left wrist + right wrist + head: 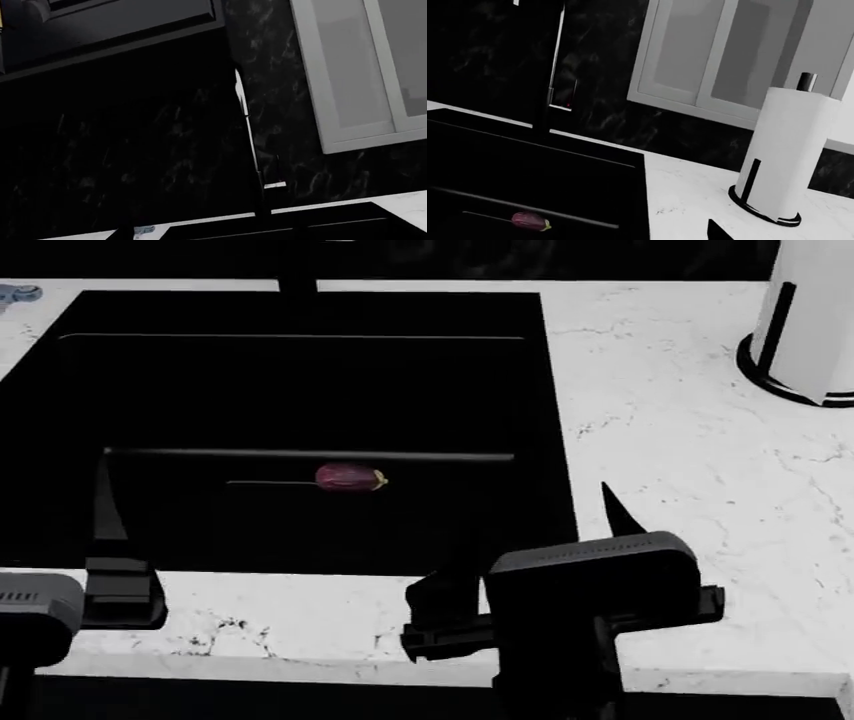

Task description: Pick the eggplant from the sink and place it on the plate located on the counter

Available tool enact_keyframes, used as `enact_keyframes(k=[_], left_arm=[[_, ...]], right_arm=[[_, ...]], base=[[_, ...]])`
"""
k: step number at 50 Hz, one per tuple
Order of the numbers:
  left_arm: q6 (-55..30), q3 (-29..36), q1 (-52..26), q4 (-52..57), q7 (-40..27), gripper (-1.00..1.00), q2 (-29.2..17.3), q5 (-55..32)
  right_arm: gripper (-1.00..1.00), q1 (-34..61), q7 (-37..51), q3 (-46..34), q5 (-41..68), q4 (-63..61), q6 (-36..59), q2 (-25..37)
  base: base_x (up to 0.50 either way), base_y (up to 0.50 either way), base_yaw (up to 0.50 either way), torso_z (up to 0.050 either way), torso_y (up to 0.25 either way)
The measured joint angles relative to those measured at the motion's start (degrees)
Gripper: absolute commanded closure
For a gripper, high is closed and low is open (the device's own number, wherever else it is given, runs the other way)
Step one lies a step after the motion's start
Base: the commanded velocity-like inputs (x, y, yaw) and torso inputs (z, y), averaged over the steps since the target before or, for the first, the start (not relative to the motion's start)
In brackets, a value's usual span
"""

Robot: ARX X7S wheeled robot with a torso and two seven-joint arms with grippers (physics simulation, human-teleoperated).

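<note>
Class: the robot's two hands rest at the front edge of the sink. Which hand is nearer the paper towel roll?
The right hand. It sits at the sink's right front corner, on the paper towel roll's side; the left hand is at the opposite corner.

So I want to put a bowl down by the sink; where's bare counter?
The widest free patch is the counter right of the sink, up to the paper towel holder at the far right corner. The front strip is crowded by both arms. The sink holds only the eggplant.
</note>
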Motion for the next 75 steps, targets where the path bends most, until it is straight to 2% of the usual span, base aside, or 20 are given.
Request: enact_keyframes(k=[18,23,30,35,41,49,54,62,68,75], left_arm=[[-0.51,-0.13,0.66,1.23,-0.41,-1.00,-1.15,-0.76],[-0.70,0.01,-2.71,-3.48,-0.10,-1.00,-1.30,-1.13],[-0.75,1.00,-12.27,-15.00,0.45,-1.00,-0.70,-1.28],[1.08,1.28,-20.76,-27.74,1.01,-1.00,0.26,-2.07],[5.97,1.54,-30.53,-45.13,1.38,-1.00,1.38,-2.88],[15.63,1.59,-40.62,-67.32,1.80,-1.00,2.16,-3.92],[22.84,1.49,-46.48,-81.71,2.00,-1.00,2.65,-4.60],[29.11,1.32,-51.36,-93.97,1.84,-1.00,2.42,-5.05],[32.02,1.56,-53.32,-99.59,1.36,-1.00,2.52,-5.02],[34.27,1.93,-54.67,-103.91,0.78,-1.00,2.87,-4.85]], right_arm=[[-1.00,-0.09,0.40,-0.65,0.55,0.33,-0.56,0.47],[-1.00,2.18,-0.37,-0.29,1.92,2.41,0.18,-0.13],[-1.00,10.31,-2.30,1.10,3.88,11.15,1.23,-0.86],[-1.00,17.26,-4.08,1.71,4.96,20.97,-0.20,-1.53],[-1.00,27.17,-6.86,1.72,5.63,39.52,-6.42,-2.84],[-1.00,42.07,-10.38,1.89,6.07,70.98,-19.67,-5.19],[-1.00,47.80,-12.00,2.38,6.10,83.40,-24.96,-5.96],[-1.00,52.34,-13.77,2.82,5.99,93.84,-29.23,-7.37],[-1.00,53.63,-14.20,3.38,5.64,97.71,-30.24,-7.74],[-1.00,54.12,-14.70,3.92,4.99,100.14,-31.20,-7.87]], base=[[0.41,0.47,0.00,0.050,0.000],[0.00,0.00,0.00,0.050,0.000],[0.00,0.00,0.00,0.050,0.000],[0.00,0.00,0.00,0.050,0.000],[0.00,0.00,0.00,0.050,0.000],[0.00,0.00,0.00,0.050,0.000],[0.20,0.34,0.00,0.050,0.000],[0.35,0.31,0.00,0.050,0.000],[0.00,0.00,0.00,0.050,0.000],[0.50,0.00,0.00,0.050,0.000]])
